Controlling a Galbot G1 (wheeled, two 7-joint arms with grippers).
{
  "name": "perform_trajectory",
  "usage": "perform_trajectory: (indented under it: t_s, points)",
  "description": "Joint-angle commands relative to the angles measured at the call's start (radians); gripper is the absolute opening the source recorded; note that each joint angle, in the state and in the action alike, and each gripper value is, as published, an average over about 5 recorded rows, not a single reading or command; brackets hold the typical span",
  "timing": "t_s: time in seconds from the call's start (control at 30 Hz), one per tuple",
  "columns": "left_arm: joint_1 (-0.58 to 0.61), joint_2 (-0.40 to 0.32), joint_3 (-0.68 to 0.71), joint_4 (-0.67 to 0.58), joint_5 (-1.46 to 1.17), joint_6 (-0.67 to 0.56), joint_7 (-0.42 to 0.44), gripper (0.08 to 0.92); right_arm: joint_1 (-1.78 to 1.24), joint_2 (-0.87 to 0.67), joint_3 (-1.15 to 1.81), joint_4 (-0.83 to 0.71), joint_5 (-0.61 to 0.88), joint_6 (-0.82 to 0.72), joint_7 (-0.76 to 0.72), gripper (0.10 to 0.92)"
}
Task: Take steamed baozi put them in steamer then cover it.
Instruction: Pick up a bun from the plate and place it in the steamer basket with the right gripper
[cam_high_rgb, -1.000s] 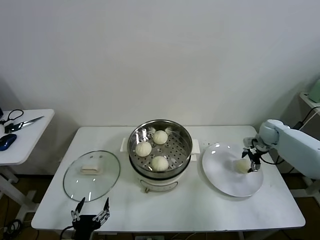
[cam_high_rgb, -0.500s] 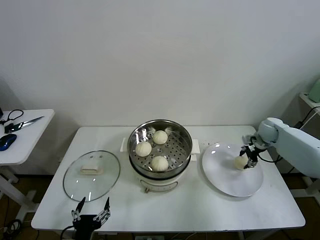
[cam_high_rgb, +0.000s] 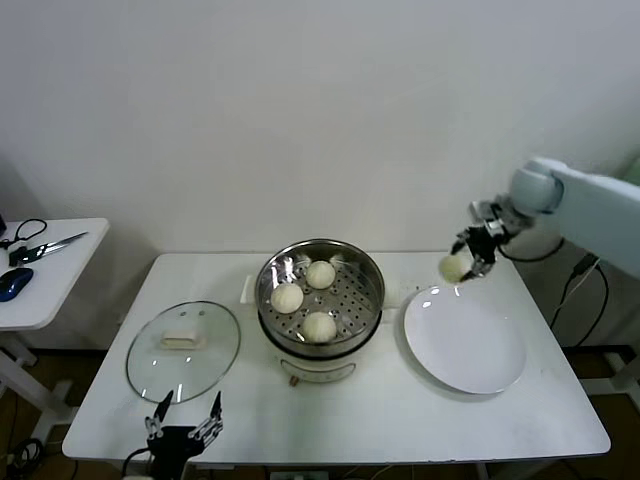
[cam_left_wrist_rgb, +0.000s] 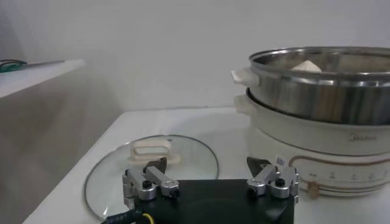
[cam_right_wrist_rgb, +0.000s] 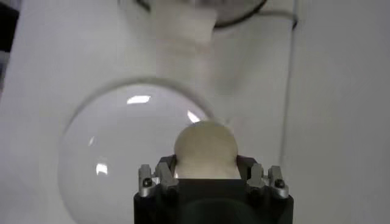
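— Carrying the fourth baozi (cam_high_rgb: 454, 267), is the right gripper (cam_high_rgb: 470, 253) holding it securely?

— Its fingers (cam_right_wrist_rgb: 166, 176) are clamping the bun's sides, hanging in the air above the white plate (cam_high_rgb: 465, 345)'s far rim. Three baozi (cam_high_rgb: 306, 298) are sitting inside the steamer (cam_high_rgb: 320, 297).

— Which way is the steamer lying from it?

— Toward the robot's left, lower, with an open spot nearest the plate.

— And the left gripper (cam_high_rgb: 181, 426)?

— Its fingers are spreading wide, empty, idling at the surface (cam_high_rgb: 400, 410)'s near edge, just beside the cover (cam_high_rgb: 184, 349), so it is nearer that.
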Motion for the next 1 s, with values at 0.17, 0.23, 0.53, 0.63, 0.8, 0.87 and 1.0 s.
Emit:
perform_trajectory:
  t_s: [0.17, 0.23, 0.53, 0.63, 0.8, 0.87, 1.0]
  points:
    - [-0.001, 0.002, 0.0, -0.003, 0.0, 0.003, 0.0, 0.823, 0.177, 0.297, -0.109, 0.209, 0.319, -0.165, 0.129, 0.662]
    - [-0.001, 0.004, 0.0, -0.004, -0.001, 0.002, -0.001, 0.823, 0.126, 0.333, -0.102, 0.185, 0.298, -0.175, 0.148, 0.662]
    - [0.002, 0.006, -0.008, -0.004, -0.005, 0.0, -0.003, 0.823, -0.039, 0.398, -0.096, 0.095, 0.17, -0.194, 0.183, 0.662]
    - [0.003, 0.004, -0.013, -0.008, -0.009, 0.001, -0.003, 0.823, -0.071, 0.392, -0.1, 0.084, 0.145, -0.197, 0.191, 0.662]
    - [0.003, 0.0, -0.017, -0.01, -0.012, 0.002, -0.003, 0.823, -0.113, 0.384, -0.097, 0.059, 0.114, -0.199, 0.202, 0.662]
    - [0.003, -0.001, -0.017, -0.008, -0.012, 0.002, -0.003, 0.823, -0.123, 0.382, -0.094, 0.056, 0.109, -0.198, 0.202, 0.662]
    - [0.001, -0.002, -0.018, -0.006, -0.012, 0.003, -0.003, 0.823, -0.133, 0.379, -0.094, 0.057, 0.079, -0.197, 0.2, 0.662]
